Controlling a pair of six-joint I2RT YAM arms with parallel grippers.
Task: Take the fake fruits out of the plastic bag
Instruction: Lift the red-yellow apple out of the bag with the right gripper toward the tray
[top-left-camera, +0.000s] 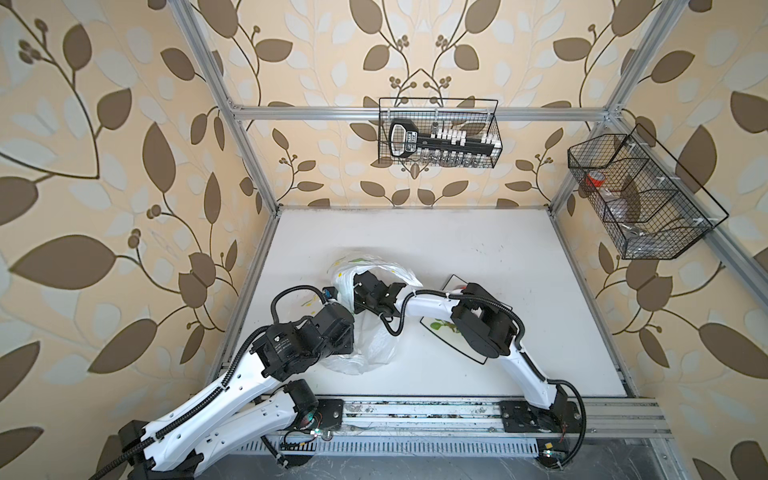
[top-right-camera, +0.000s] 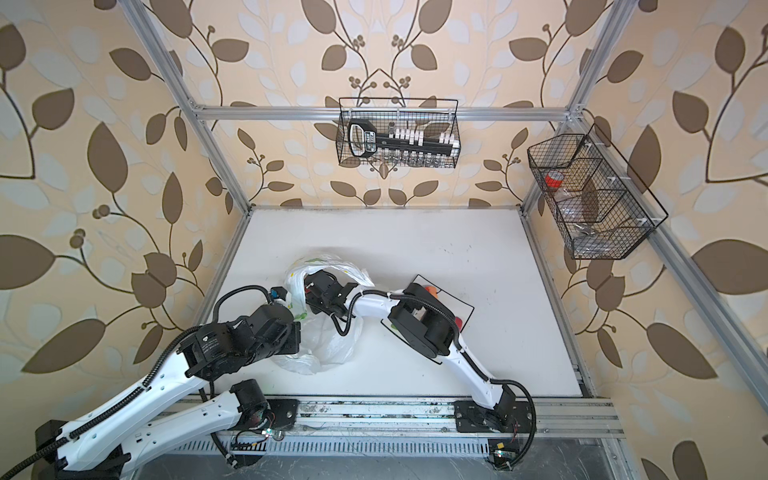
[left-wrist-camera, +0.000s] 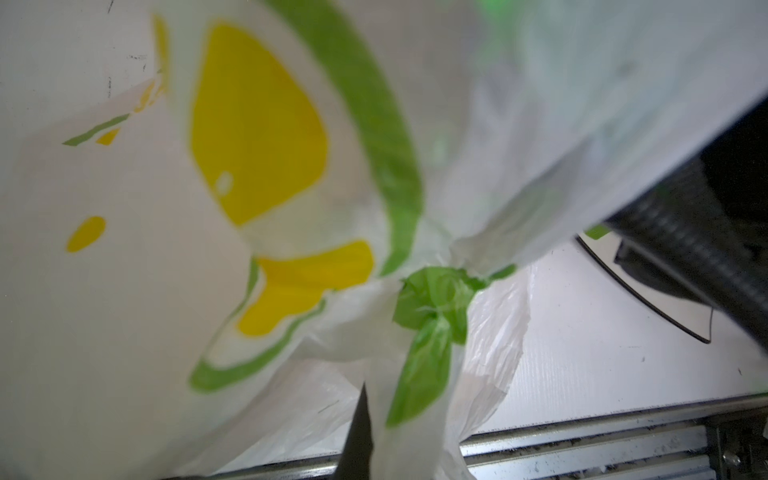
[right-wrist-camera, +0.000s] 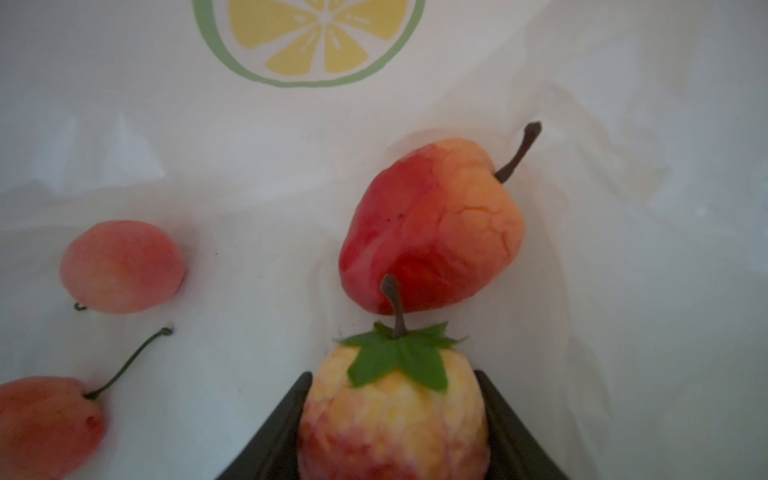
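The plastic bag (top-left-camera: 374, 345) (top-right-camera: 328, 345), white with lemon-slice prints, lies crumpled on the left half of the table. My left gripper (top-left-camera: 332, 296) (top-right-camera: 277, 296) is shut on a twisted strip of the bag (left-wrist-camera: 415, 374), beside one dark finger (left-wrist-camera: 357, 440). My right gripper (top-left-camera: 360, 282) (top-right-camera: 311, 282) (right-wrist-camera: 392, 374) reaches inside the bag, with both fingers pressed against a yellow-pink fake fruit (right-wrist-camera: 390, 424) with a green leaf cap. On the bag's floor lie a red-orange stemmed fruit (right-wrist-camera: 432, 232), a pink peach (right-wrist-camera: 122, 266) and another stemmed red fruit (right-wrist-camera: 45, 424).
A square white plate (top-left-camera: 455, 344) with a black rim lies under my right forearm; it holds a green sprig (top-left-camera: 442, 326), an orange fruit (top-right-camera: 433, 291) and a red one (top-right-camera: 458, 322). Wire baskets (top-left-camera: 438, 133) (top-left-camera: 631, 199) hang on the back and right walls. A metal rail (top-left-camera: 415, 411) runs along the front.
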